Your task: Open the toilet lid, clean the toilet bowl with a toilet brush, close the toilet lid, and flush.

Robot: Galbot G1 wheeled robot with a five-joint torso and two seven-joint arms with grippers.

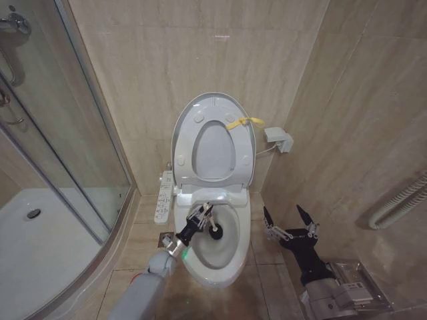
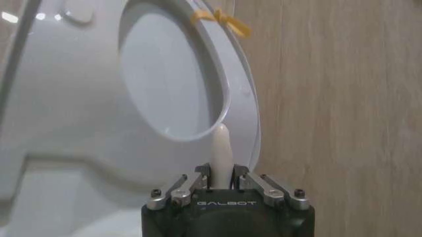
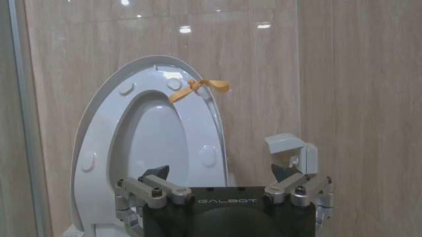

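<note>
Currently the left gripper [image 1: 204, 215] is reaching over the toilet bowl [image 1: 230, 257], its jaws pinching the thin white handle of the toilet brush [image 1: 215, 231]; in the left wrist view that handle is standing up between the jaws as a pale tapered stick. The dark bristle head is sitting low inside the bowl, toward the back wall of the basin, seemingly touching or just above the ceramic. The toilet lid [image 1: 189, 117] is standing fully raised against the wall, with the seat ring [image 1: 243, 160] lifted against it and a yellow tag [image 1: 244, 123] hanging at the rim. The right gripper [image 1: 289, 225] is idling to the right of the toilet above the floor, jaws spread and holding nothing. A control panel [image 1: 163, 197] is projecting from the toilet's left side. Judgement: the scrubbing step is under way, with lid closing and flushing not yet done. To do this well, the bristles should be pressing lightly on the ceramic while sweeping around the inner wall and down toward the water, the pinch staying firm so the thin handle is not twisting. The wrist should be staying clear of the front rim and the raised seat, since a knock could drop it onto the arm.
</note>
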